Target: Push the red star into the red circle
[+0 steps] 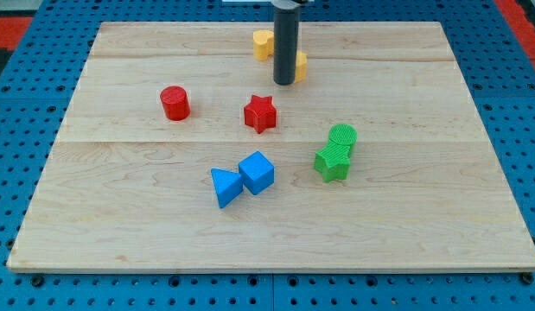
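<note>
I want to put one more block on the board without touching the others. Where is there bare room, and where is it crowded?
Free: the wide strip along the view's bottom, below the blue triangle and blue cube; also the left side under the red circle. Crowded: the middle, around the red star and green blocks, and top centre, where my tip stands by the yellow blocks.

We count two red blocks, a star (260,113) and a cylinder (175,103), and two yellow blocks (264,43) (300,64). Two blue blocks, a triangle (225,187) and a cube (257,172), and two green blocks (342,136) (333,161) make eight.
</note>
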`<state>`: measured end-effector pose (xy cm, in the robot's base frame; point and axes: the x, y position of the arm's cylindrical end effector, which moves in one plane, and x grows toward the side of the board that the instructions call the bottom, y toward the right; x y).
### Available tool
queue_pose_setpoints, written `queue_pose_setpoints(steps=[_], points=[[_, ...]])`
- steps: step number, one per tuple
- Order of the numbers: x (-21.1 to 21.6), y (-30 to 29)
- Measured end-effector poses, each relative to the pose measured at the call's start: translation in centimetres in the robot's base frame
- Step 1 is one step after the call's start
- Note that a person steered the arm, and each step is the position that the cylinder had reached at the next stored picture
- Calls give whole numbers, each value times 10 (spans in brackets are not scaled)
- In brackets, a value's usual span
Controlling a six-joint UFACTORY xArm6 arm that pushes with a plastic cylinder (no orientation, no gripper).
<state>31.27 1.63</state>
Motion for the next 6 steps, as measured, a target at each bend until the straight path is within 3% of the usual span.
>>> queue_pose_setpoints(steps=[1,2,3,5,6], points=[[8,1],[48,46],[85,33],[91,-113],[113,-116]])
